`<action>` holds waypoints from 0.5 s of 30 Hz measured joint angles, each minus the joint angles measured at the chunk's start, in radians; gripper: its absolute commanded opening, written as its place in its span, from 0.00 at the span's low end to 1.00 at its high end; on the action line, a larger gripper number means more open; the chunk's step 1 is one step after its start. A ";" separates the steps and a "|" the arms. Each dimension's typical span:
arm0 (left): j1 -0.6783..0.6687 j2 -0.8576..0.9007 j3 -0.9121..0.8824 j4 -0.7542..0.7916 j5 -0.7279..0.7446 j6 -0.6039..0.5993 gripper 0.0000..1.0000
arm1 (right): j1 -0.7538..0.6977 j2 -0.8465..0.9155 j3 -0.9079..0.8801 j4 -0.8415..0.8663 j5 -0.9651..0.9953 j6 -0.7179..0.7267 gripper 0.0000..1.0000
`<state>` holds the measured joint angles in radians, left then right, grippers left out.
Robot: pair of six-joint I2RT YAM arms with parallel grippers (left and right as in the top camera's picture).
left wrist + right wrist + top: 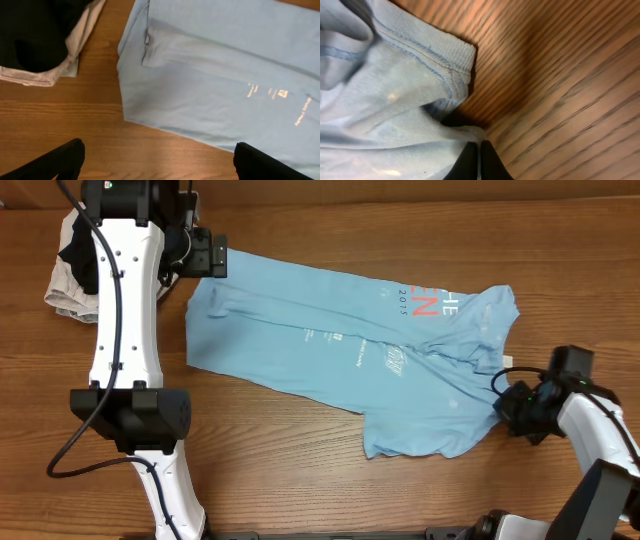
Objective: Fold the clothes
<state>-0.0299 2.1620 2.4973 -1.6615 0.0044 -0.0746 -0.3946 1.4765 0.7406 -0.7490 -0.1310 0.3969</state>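
The clothes are a light sky-blue T-shirt [330, 350] lying spread and slightly rumpled across the middle of the wooden table, with red and white lettering near its far right part. My left gripper [205, 255] hovers by the shirt's far left end. In the left wrist view the left gripper [159, 147] stands wide open over bare wood, the T-shirt [215, 75] just beyond it. My right gripper [505, 402] is at the shirt's right edge. Its fingers are pressed together [480, 144] on a pinch of the T-shirt's shoulder [385, 100].
A black garment [75, 250] lies on a beige folded cloth [60, 295] at the far left corner, behind the left arm. Both show in the left wrist view, the black garment [35, 30] over the beige cloth [80, 42]. Bare wood [300, 470] lies in front of the shirt.
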 measured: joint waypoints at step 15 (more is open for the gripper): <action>0.000 -0.002 -0.011 -0.026 0.006 -0.001 1.00 | -0.135 0.000 0.261 -0.290 -0.052 -0.110 0.79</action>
<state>-0.0299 2.1605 2.4866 -1.6871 0.0105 -0.0757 -0.5301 1.4765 1.0012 -1.0386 -0.1829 0.2867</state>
